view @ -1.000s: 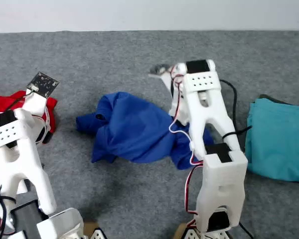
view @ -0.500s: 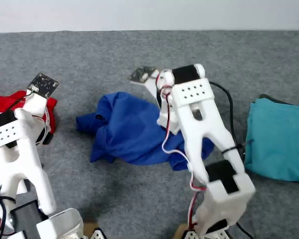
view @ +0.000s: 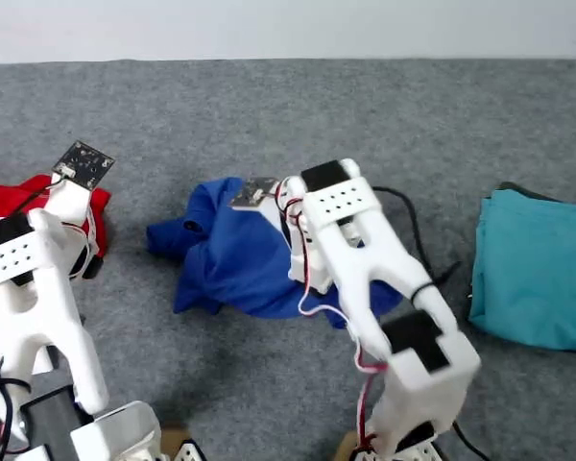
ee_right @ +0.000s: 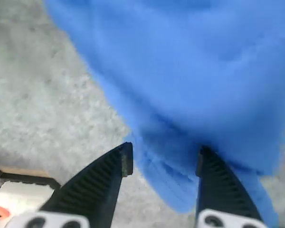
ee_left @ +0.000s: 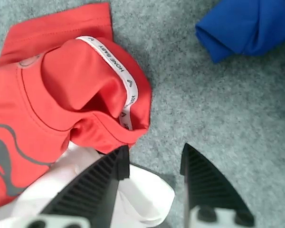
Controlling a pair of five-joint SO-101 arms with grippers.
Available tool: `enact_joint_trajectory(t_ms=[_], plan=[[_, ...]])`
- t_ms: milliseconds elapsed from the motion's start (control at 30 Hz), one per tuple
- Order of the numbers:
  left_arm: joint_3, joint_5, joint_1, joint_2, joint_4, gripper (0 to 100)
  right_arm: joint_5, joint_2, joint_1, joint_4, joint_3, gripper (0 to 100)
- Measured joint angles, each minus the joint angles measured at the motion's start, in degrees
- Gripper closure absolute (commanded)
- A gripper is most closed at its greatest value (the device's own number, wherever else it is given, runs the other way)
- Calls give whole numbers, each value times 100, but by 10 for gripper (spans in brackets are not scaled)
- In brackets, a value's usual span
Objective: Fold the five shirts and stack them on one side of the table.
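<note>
You're sitting with the right gripper (ee_right: 164, 159) spread wide, its jaws straddling a bunched edge of the blue shirt (view: 235, 264), with nothing pinched yet as far as I can tell. That shirt is lying crumpled in the middle of the table (view: 269, 106). It's well apart from the teal shirt (view: 533, 274), which is lying fairly flat at the right edge of the high view and looking like the start of your stack. My guess is you're going for a grab to spread the blue one out before folding, so you're wanting a single layer at a hem or sleeve, not a fat wad. In the right wrist view several layers seem to be sitting between the jaws, so I'd be nudging toward the outer edge before closing. Then I'd be dragging low and slow so the cloth is sliding flat instead of balling up. The left gripper (ee_left: 154, 154) is hanging open too, holding nothing, just beside the collar of the red shirt (ee_left: 61, 95), so it's handy if you're needing to pin the opposite side. On writing: the red shirt is showing a white neck tape (ee_left: 116, 71) with small repeated print, plus a bit of a grey graphic (ee_left: 2, 142), and I'm not spelling either out.
</note>
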Motion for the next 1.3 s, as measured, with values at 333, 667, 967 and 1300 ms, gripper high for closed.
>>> enact_joint_trajectory(t_ms=[333, 667, 967, 1300], plan=[[0, 0, 0, 0, 0, 819, 0, 809, 387, 352, -1442, 988], [0, 0, 976, 0, 932, 818, 0, 809, 1301, 862, -3059, 985], [396, 53, 2470, 0, 1108, 770, -281, 677, 1468, 870, -3068, 842], [536, 1125, 3015, 1090, 404, 801, -712, -747, 1468, 870, -1899, 768]])
